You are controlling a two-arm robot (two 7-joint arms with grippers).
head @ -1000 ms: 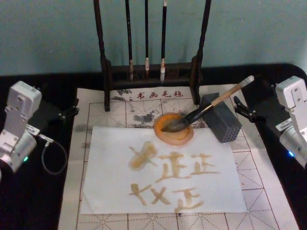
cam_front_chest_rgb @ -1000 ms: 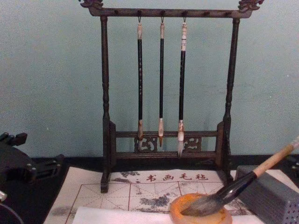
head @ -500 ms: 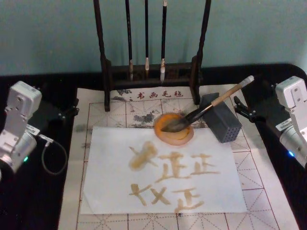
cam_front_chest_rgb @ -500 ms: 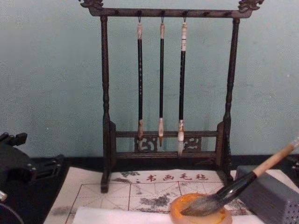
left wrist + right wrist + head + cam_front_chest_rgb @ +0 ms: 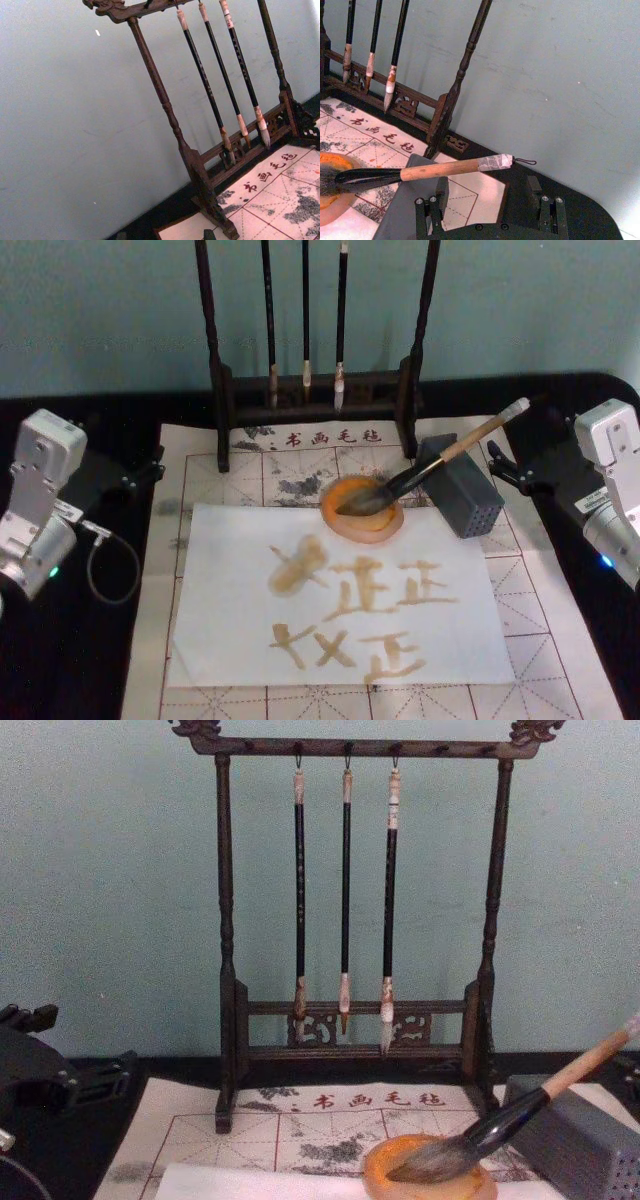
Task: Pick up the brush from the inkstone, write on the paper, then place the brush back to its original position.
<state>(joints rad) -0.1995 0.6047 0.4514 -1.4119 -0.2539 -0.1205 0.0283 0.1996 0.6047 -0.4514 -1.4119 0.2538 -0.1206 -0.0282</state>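
The brush [image 5: 430, 468] lies with its dark bristles in the orange-rimmed inkstone [image 5: 335, 522], and its wooden handle leans on a grey block. In the chest view the brush [image 5: 520, 1113] slants up to the right from the inkstone [image 5: 375, 1172]. The white paper [image 5: 230, 580] lies in front of the dish and bears several amber brush strokes. My left gripper [image 5: 145, 468] is parked open at the mat's left edge. My right gripper [image 5: 503, 466] is parked open just right of the handle's end. In the right wrist view the brush [image 5: 435, 170] lies beyond the right gripper [image 5: 486, 192], which holds nothing.
A dark wooden rack [image 5: 310, 395] with three thin hanging brushes stands at the back. The grey block with holes [image 5: 470, 502] sits right of the dish. A beige mat with a red grid [image 5: 560, 620] lies under everything. A cable [image 5: 100, 570] loops beside the left arm.
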